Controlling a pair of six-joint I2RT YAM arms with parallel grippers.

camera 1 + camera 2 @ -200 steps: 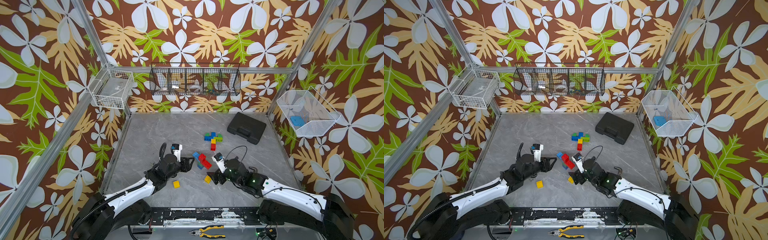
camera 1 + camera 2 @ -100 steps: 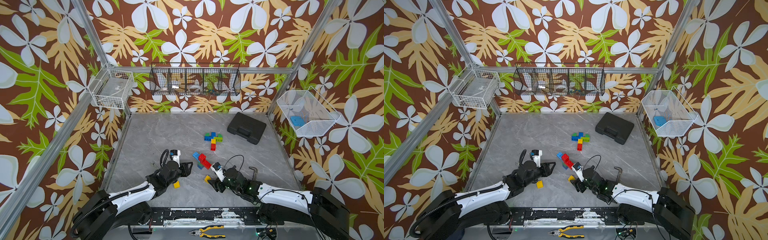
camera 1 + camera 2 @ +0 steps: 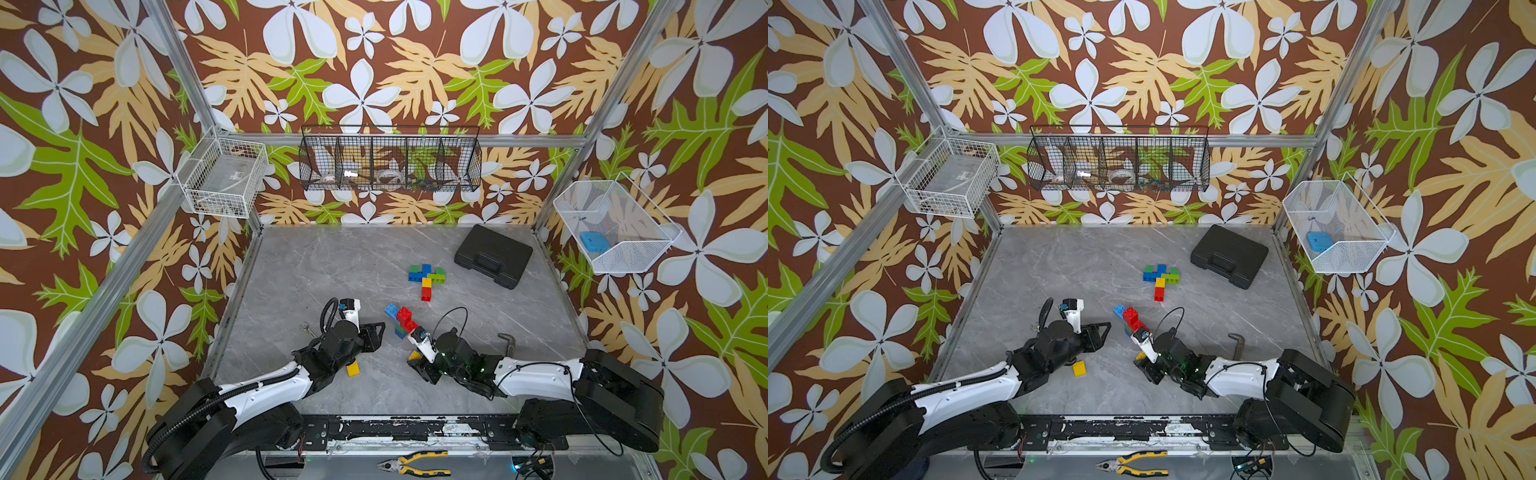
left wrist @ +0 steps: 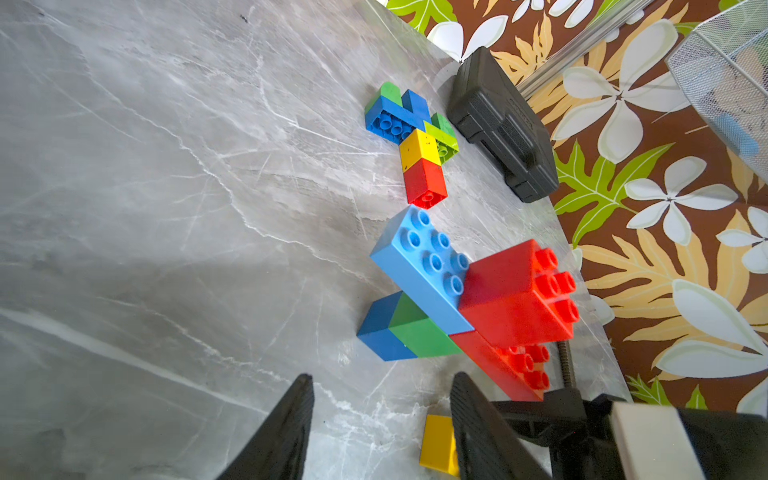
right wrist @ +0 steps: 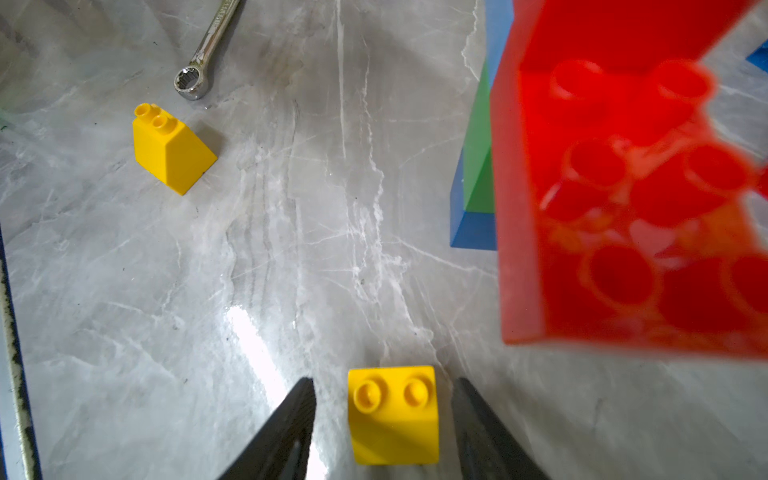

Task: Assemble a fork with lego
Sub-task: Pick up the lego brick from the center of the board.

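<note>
A lego fork shape (image 3: 426, 276) of blue, green, yellow and red bricks lies flat mid-table, also seen in the left wrist view (image 4: 415, 137). Nearer me sits a loose pile (image 3: 401, 320) of light-blue, red, green and blue bricks (image 4: 419, 266). My right gripper (image 5: 384, 399) is low over the table and open, straddling a small yellow sloped brick (image 5: 392, 413) with a gap on each side. My left gripper (image 4: 380, 386) is open with bare table between its fingers, just short of the pile. A second yellow brick (image 3: 353, 368) lies beside the left arm.
A black case (image 3: 492, 255) lies at the back right. A wrench (image 5: 203, 54) lies near the second yellow brick, another (image 3: 507, 340) by the right arm. Wire baskets hang on the walls; the right one (image 3: 615, 226) holds a flat light-blue block. Pliers (image 3: 415, 465) lie on the front rail.
My right arm has sunk low to the table and its jaws have narrowed round the yellow sloped brick. My left arm has dropped a little, its jaws about as wide as before.
</note>
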